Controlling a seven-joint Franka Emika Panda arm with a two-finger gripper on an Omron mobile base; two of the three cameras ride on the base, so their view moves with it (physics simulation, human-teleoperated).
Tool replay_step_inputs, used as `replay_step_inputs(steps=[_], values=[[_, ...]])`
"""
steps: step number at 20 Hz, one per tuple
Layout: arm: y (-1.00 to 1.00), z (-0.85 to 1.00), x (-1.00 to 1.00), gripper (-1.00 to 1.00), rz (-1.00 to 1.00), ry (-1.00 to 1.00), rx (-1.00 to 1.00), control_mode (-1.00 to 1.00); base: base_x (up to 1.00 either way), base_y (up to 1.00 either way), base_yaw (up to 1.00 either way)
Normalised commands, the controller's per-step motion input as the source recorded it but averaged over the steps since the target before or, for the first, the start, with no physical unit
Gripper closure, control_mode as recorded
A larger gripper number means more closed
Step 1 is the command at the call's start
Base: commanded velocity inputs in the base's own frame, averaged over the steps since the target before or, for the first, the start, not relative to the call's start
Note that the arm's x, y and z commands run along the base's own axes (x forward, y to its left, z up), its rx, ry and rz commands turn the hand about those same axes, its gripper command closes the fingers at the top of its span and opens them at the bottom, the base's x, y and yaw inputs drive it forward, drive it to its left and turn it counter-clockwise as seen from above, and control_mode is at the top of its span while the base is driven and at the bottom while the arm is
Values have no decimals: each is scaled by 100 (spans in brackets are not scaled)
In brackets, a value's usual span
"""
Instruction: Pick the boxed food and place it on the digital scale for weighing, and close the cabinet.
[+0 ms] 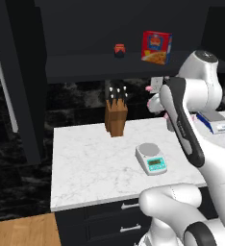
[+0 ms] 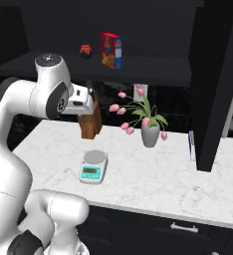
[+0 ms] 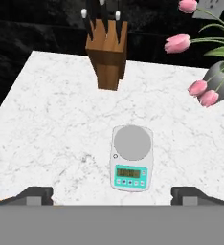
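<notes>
A white marble counter (image 1: 85,163) fills the middle of the frame. Near its centre sits the digital scale (image 1: 151,158), round silver plate behind a teal display. Behind it, upper centre, stands a wooden knife block (image 1: 116,116). On the dark shelf of the open cabinet (image 1: 18,81) above, the boxed food (image 1: 156,47) stands upright, a small red jar (image 1: 119,50) to its left. The white arm (image 1: 191,120) rises at the right, partly hiding what may be pink flowers (image 1: 153,102).
</notes>
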Motion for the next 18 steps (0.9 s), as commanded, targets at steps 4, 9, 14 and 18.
replay_step_inputs(steps=[4, 9, 14, 18], values=[[-27, 60, -15, -100, 10, -34, 0, -100, 0, 0, 0], [-7, 55, 0, -100, 7, -29, 0, -100, 0, 0, 0], [-11, 55, -4, -100, 6, -25, 0, -100, 0, 0, 0], [-35, 53, -23, -100, 8, -22, 2, -100, 0, 0, 0]])
